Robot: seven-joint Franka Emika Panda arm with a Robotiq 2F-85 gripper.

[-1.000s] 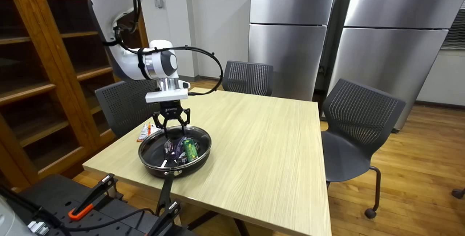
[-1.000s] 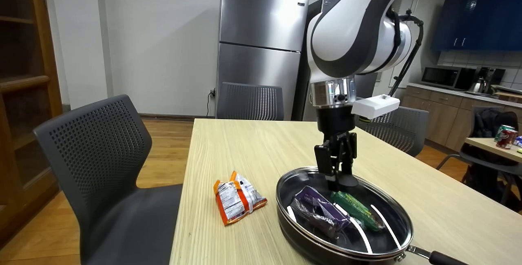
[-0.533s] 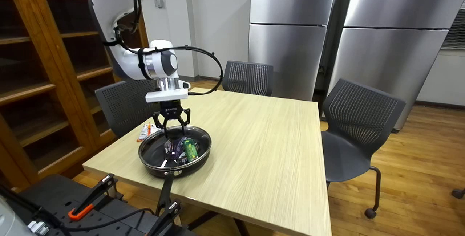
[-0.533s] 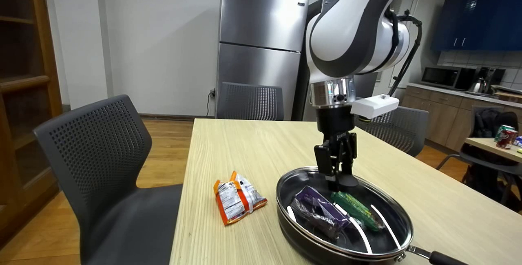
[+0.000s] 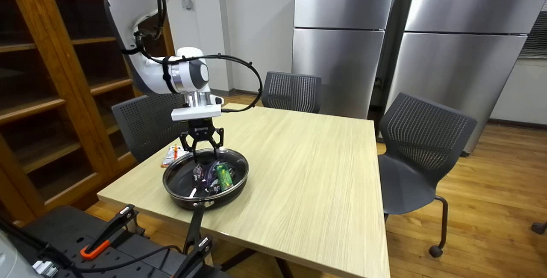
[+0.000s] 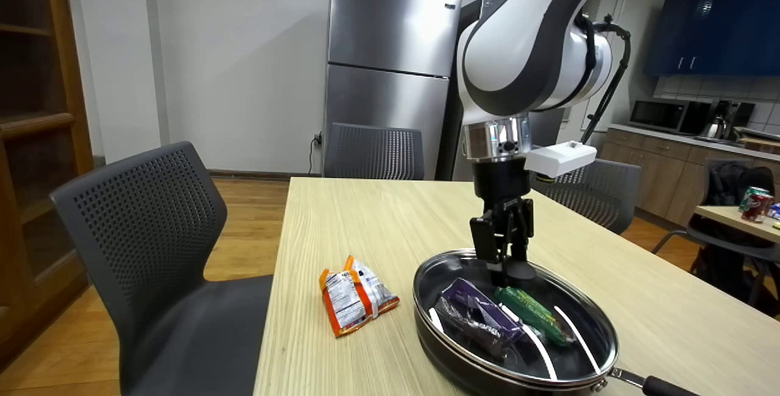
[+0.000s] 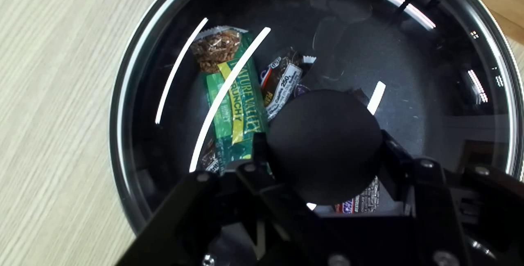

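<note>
My gripper (image 7: 323, 147) has one finger on each side of the round black knob (image 7: 323, 122) of a glass lid (image 6: 451, 268). Both fingers look pressed against it; the contact is clearest in the wrist view. The lid lies on a black frying pan (image 6: 448, 359). Through the glass I see a green granola bar packet (image 7: 245, 98), a purple wrapper (image 6: 481, 311) and a brown bar packet (image 7: 280, 82). More dark packets lie partly hidden under the knob. The knob shows below the fingers in an exterior view (image 6: 520, 270).
An orange and white snack bag (image 6: 356, 298) lies on the wooden table (image 5: 307, 175) beside the pan. The pan handle (image 5: 195, 226) sticks out past the table edge toward a black stand with clamps (image 5: 111, 226). Grey chairs (image 5: 421, 149) stand around the table.
In an exterior view the arm's upper part has shifted very slightly to the left over the last second. The gripper, lid, pan and packets look unchanged.
</note>
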